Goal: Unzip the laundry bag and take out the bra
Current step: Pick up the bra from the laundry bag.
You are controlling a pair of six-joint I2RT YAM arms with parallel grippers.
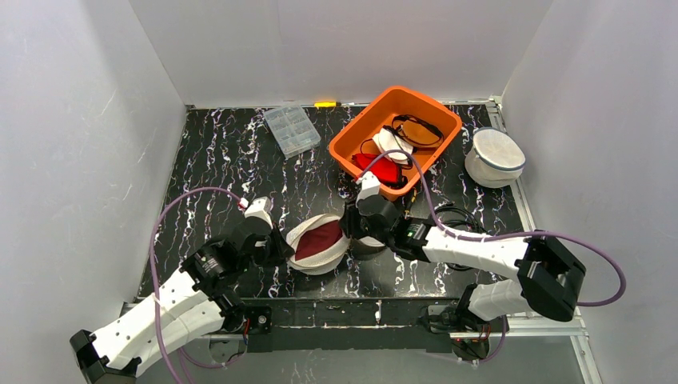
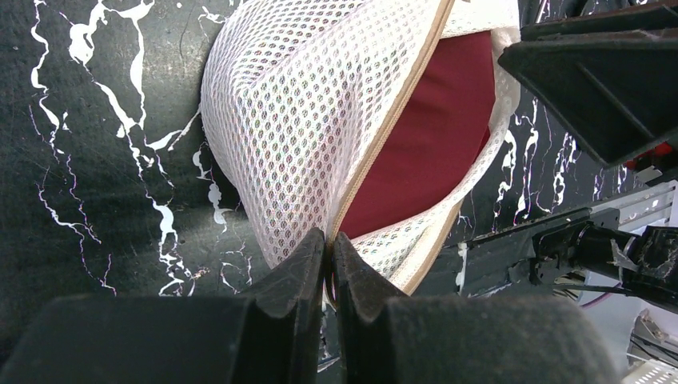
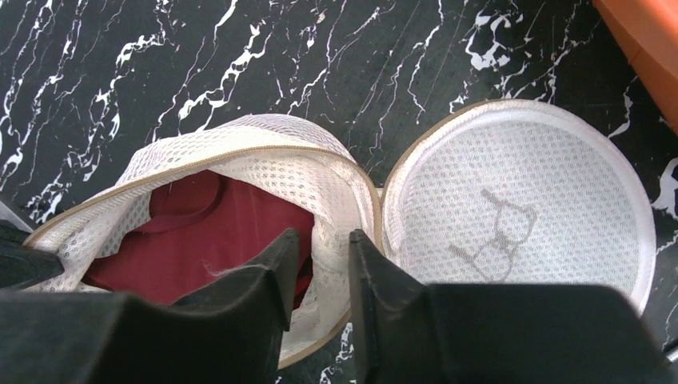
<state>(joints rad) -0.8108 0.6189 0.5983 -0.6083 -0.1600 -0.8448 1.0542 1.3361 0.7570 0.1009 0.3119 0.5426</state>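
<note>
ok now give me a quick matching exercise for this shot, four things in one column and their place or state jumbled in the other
Things:
1. laundry bag
2. bra
3. orange bin
4. clear box

Place or state:
a. near the far edge of the table, left of the bin
b. dark red, lying inside the white mesh
c. unzipped, round lid flipped open, between the two arms
d. at the back, holding red, white and dark items

Pairs: 1-c, 2-b, 3-d, 4-a
</note>
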